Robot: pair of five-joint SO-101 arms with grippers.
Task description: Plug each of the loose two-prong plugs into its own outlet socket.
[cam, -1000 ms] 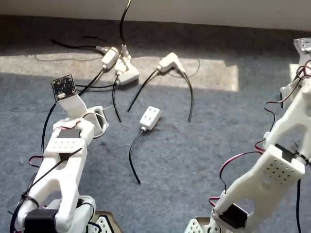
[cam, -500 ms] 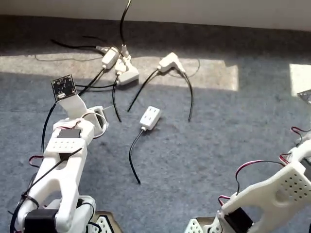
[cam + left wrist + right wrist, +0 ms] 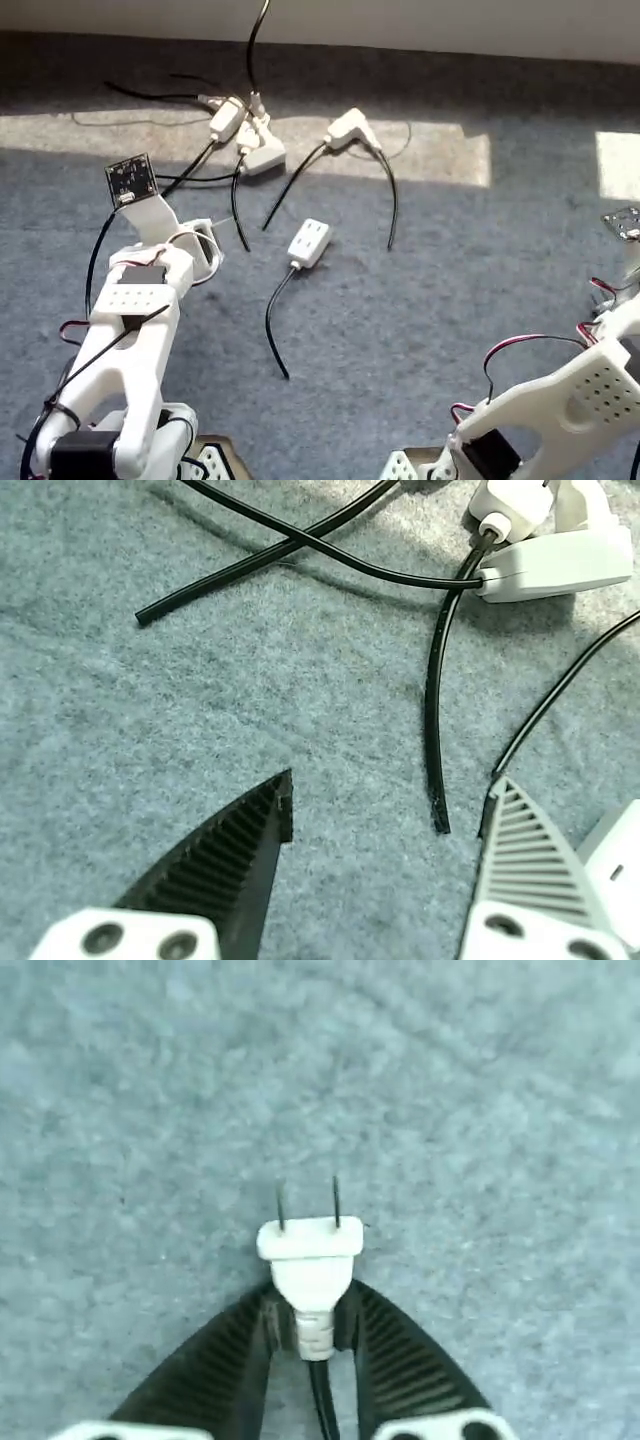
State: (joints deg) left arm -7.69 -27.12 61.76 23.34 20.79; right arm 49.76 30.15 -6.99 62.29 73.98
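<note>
While off at the right, pinched the two-prong plug [image 3: 310,1245] by its neck in the right gripper [image 3: 312,1310] — prongs free, presumably for the outlet socket [image 3: 309,240], mid-floor. Held left gripper [image 3: 392,785] wide open, empty.

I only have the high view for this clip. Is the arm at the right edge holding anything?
Observer: Yes. The right gripper is shut on a white two-prong plug, clamped just behind its head, with the prongs pointing away from the wrist.
Operator: And the left one, near the cables?
Observer: The left gripper is open and empty over the carpet. The loose end of a black cable lies ahead of the gap between its fingers.
</note>
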